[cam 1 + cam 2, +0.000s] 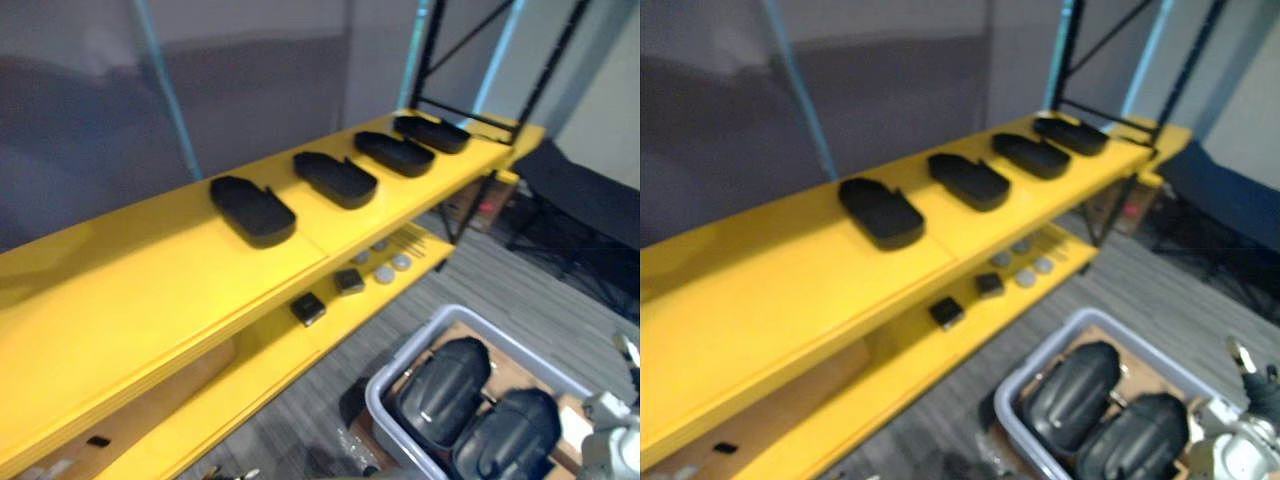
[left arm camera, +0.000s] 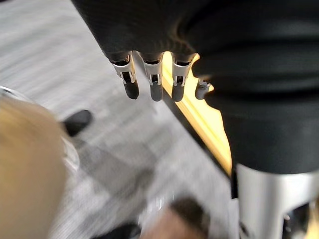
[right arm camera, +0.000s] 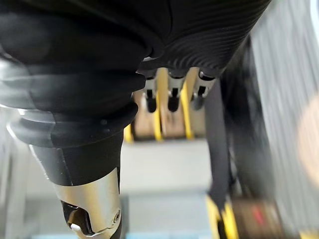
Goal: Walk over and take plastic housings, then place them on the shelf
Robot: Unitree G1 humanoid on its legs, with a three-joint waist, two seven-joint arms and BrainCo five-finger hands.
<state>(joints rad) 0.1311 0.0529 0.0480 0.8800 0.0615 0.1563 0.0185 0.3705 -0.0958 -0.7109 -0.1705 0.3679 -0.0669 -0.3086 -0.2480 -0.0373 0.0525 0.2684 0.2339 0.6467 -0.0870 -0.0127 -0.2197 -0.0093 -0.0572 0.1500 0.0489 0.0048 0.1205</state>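
Black housings point(image 1: 252, 210) line the shelf point(image 1: 150, 300), its left end free for more; left hand point(image 2: 149, 84) and right hand point(image 3: 172, 97) hang empty, fingers released.

The bottom edge cuts off the grey bin point(image 1: 400, 372), so we see only part of it. The nearer of the two dark plastic housings point(image 1: 445, 390) inside is cut off too. The yellow shelf point(image 1: 150, 300) runs out past the left edge. On its lower board lie small round things point(image 1: 385, 272) and two little dark blocks point(image 1: 308, 309), too small for us to tell what they are. Near the left hand point(image 2: 155, 89) we see a big tan blur point(image 2: 25, 169). We cannot tell what it is.
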